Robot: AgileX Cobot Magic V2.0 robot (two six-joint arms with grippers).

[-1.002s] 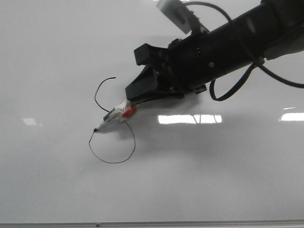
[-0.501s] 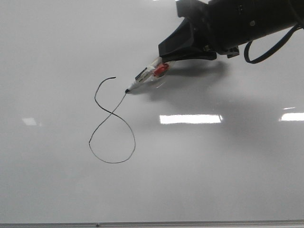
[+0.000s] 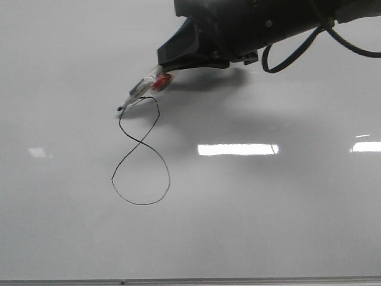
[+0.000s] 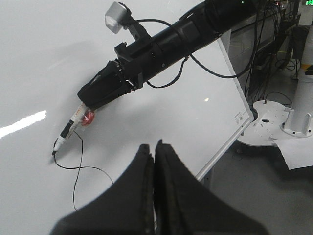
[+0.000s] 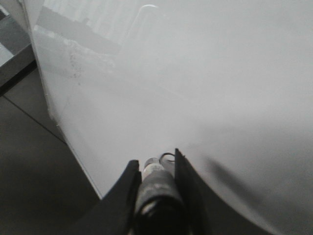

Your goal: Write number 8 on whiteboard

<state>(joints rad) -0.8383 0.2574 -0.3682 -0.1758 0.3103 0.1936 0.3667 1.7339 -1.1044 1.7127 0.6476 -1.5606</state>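
The whiteboard (image 3: 268, 226) fills the front view. On it is the number 8 (image 3: 141, 142), a thin black line with a small upper loop and a larger lower loop. My right gripper (image 3: 165, 64) is shut on a marker (image 3: 146, 86) with a white barrel and a red part. The marker's tip (image 3: 121, 109) touches the board at the upper loop's left side. In the right wrist view the marker (image 5: 155, 178) sits between the fingers. My left gripper (image 4: 154, 147) is shut and empty, held off the board, looking at the marker (image 4: 73, 122) and part of the 8 (image 4: 74, 169).
A thin grey edge strip (image 3: 190, 280) runs along the board's near side. Bright light reflections (image 3: 238, 149) lie on the board right of the 8. Beyond the board's side edge (image 4: 230, 139) are a white round base (image 4: 274, 115), cables and grey floor.
The right gripper carried the marker up from the lower loop's left side, through the crossing and round the top leftward. The line grew and the upper loop is closed.
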